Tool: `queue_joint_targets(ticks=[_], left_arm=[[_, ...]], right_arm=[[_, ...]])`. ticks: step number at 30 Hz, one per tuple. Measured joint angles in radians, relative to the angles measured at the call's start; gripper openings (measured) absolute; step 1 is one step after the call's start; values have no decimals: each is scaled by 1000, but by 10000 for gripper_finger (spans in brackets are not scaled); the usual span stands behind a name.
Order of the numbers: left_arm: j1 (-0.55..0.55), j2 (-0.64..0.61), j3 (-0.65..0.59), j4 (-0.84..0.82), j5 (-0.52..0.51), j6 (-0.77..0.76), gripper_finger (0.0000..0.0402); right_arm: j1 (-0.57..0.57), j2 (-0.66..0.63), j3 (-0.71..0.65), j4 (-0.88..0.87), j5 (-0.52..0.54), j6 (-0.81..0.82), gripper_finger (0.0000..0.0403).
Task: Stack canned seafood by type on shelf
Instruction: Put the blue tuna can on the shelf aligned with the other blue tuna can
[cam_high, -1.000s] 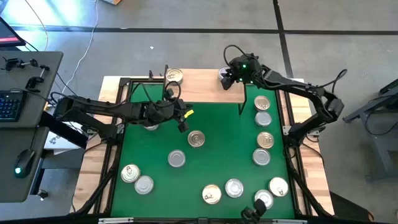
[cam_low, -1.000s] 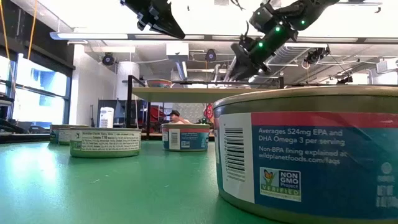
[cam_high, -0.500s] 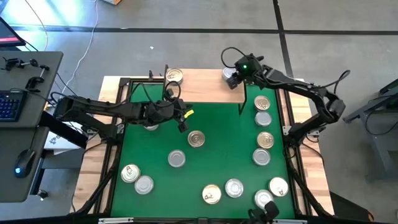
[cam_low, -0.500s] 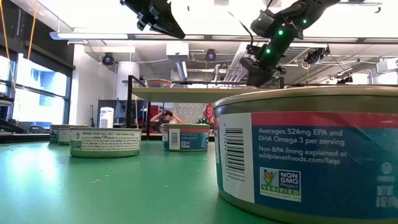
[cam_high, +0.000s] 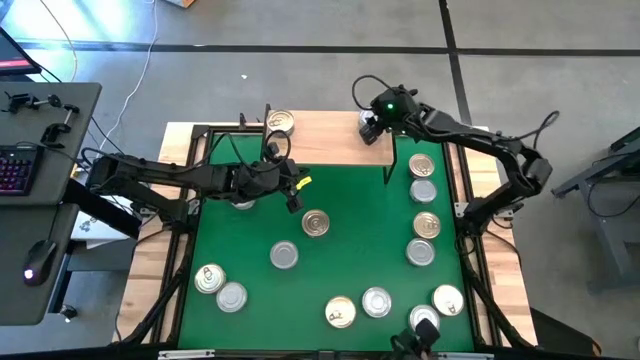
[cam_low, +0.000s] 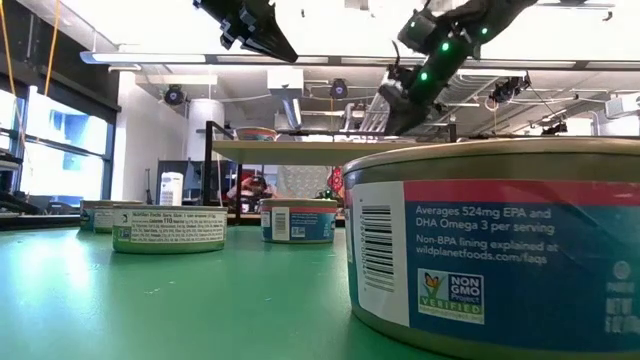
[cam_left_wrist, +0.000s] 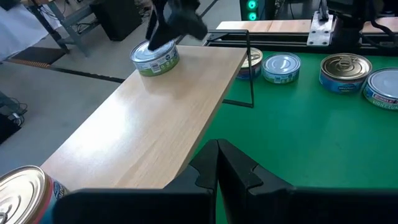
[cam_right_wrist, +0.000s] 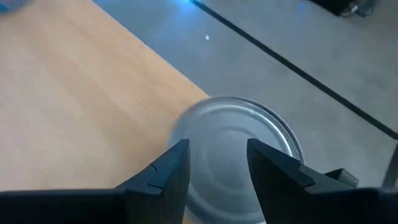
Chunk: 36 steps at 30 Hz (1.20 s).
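The shelf (cam_high: 330, 140) is a light-wood board at the table's far edge. A gold-lidded tin (cam_high: 281, 122) rests flat on its left end. A silver-lidded tin (cam_right_wrist: 239, 121) with a green label (cam_left_wrist: 155, 61) sits flat on the shelf's far right corner. My right gripper (cam_right_wrist: 219, 155) slants down over it, its fingers partly apart above the near part of the lid. My left gripper (cam_left_wrist: 217, 152) hangs shut and holds nothing, above the green table (cam_high: 350, 195) near the shelf's front edge. Several more tins lie on the table. My right gripper comes at the silver tin from above, slanting down. Its fingertips (cam_right_wrist: 180, 158) lie over the near part of the lid (cam_right_wrist: 217, 134), and the lid shows through the gap. The fingers hide the near rim, so I cannot tell whether they touch the tin.
Several gold and silver tins stand in a column along the table's right edge (cam_high: 424, 190). Others are scattered near the front (cam_high: 376, 301), at the left front (cam_high: 209, 278) and in the middle (cam_high: 315, 222). One tin (cam_low: 480, 250) looms close in the low view.
My right gripper has tipped further downward over the shelf's right end and turned a little at the wrist. The gap between its fingers has stayed the same. My left arm has kept still.
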Motion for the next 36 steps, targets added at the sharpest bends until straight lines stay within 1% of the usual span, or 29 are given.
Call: queue_joint_targets(ticks=[4,12,21,25,28,30,32,36], left_arm=[[0,0,0,-12,0,0,0],[0,0,0,-33,0,-9,0],[0,0,0,-33,0,-16,0],[0,0,0,-33,0,-17,0],[-10,0,0,-37,-1,-18,0],[-27,0,0,-51,-9,-19,0],[-51,0,0,-80,-30,-33,0],[-125,0,0,-151,-87,-94,0]], right_arm=[[-26,15,1,-8,-15,4,149],[-32,-4,2,-58,-11,26,135],[-32,-6,73,-134,-8,30,134],[-13,-9,112,-144,-11,10,134],[23,-32,117,-125,-47,-36,133],[65,-64,81,-78,-90,-61,134],[125,-107,14,-18,-131,-80,134],[291,-200,-184,151,-172,-87,133]])
